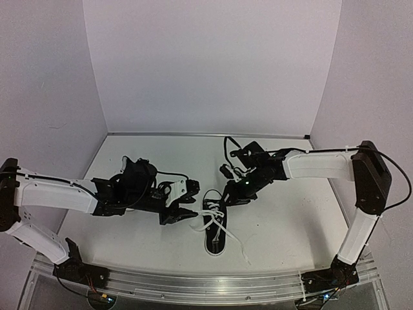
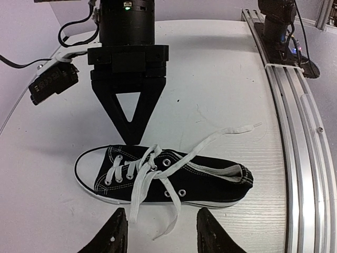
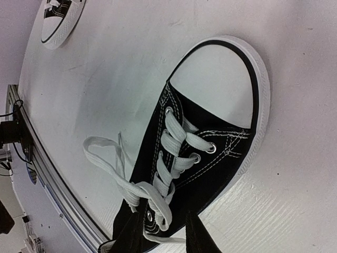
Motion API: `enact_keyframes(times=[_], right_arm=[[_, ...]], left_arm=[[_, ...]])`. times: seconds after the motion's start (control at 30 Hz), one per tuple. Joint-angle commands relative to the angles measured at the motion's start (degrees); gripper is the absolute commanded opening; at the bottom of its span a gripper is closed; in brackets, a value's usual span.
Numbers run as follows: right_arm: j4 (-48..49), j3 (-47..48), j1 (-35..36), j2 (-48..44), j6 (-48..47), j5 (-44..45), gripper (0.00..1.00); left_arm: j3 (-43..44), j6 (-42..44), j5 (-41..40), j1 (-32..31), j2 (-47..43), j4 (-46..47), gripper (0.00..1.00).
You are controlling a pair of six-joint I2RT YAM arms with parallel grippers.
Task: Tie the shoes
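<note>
The shoe's loose laces are seemingly being gathered near the table's front edge by a narrowed right gripper, grip unclear, and a half-open left gripper; crossing them appears called for next.

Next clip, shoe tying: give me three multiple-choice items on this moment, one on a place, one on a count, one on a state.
1. The middle shoe points its heel toward: A the back wall; B the rail at the near edge; C the left wall.
2. Shoes showing in the right wrist view: A one; B two; C three.
3. The middle shoe's laces are: A tied in a bow; B taken out; C untied.
Key: B, in the left wrist view the heel end faces the rail. B, a second shoe sits in the upper left corner. C, a lace end trails loose over the table.
</note>
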Motion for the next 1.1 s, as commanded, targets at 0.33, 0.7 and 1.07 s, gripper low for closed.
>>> enact_keyframes(times=[0.33,0.7,1.07], right_arm=[[-8.3,10.3,0.8,5.9,-8.8,-1.0,0.20],[-9.7,11.1,2.8,8.1,-9.7,0.7,0.18],[-10.5,11.7,2.9,8.5,-10.5,3.4,0.17]], left_arm=[[3.2,0.8,1.2,-0.3,1.7,0.6,0.43],[3.2,0.2,1.3,-0.4,1.9,1.4,0.43],[3.3,0.2,1.2,-0.6,2.1,1.6,0.42]])
